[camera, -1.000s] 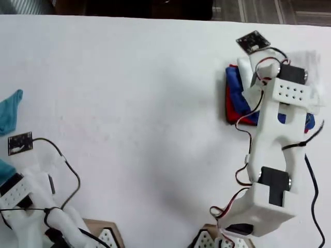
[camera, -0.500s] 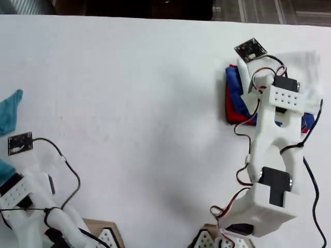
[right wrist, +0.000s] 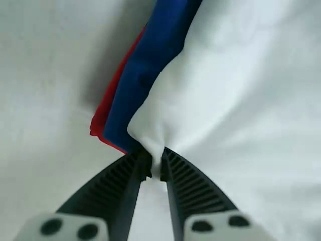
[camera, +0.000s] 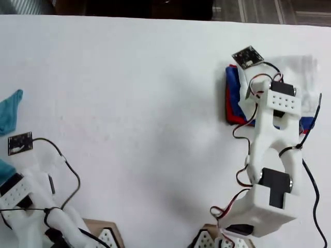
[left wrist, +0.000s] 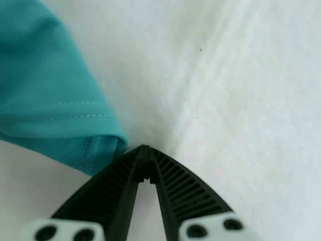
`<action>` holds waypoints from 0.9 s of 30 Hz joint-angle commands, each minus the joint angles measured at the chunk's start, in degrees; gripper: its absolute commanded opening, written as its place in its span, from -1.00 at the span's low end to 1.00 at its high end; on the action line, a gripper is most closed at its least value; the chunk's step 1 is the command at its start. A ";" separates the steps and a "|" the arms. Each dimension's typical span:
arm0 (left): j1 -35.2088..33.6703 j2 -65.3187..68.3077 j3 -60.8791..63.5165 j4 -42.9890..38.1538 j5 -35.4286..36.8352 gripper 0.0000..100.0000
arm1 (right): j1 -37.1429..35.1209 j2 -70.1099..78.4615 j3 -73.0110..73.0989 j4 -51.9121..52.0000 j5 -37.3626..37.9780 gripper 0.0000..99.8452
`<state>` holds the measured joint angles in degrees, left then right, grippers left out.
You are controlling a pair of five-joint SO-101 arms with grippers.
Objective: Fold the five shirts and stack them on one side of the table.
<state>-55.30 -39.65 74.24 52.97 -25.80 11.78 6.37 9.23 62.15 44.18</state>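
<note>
Right pincer (right wrist: 153, 168) pinches a corner of the white shirt (right wrist: 241, 90), which lies over the blue shirt (right wrist: 150, 65) and red shirt (right wrist: 103, 120) just beyond its tips — perhaps one layer only. Lay it square on them before releasing. Left pincer (left wrist: 146, 170) is closed and empty — teal shirt (left wrist: 45, 90) beside its tip.

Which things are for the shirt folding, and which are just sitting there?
For the job: white shirt, blue shirt, red shirt, teal shirt, right gripper with jaws shut on the white shirt, left gripper beside the teal shirt.
Just there: table, wooden arm base.
</note>
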 commanded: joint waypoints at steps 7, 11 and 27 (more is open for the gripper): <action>0.79 -0.97 0.13 -0.70 0.26 -0.95 | -5.41 -10.51 0.70 4.53 0.00 -0.96; 0.79 -0.97 0.13 -0.70 0.26 -0.95 | -7.25 -15.08 1.49 5.41 -0.09 -0.96; 0.70 -0.97 0.13 -0.70 0.18 -0.95 | -2.07 -12.79 2.20 1.01 -0.09 -0.52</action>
<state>-55.30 -39.65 74.24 52.97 -25.80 7.56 -4.70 14.07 64.35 44.18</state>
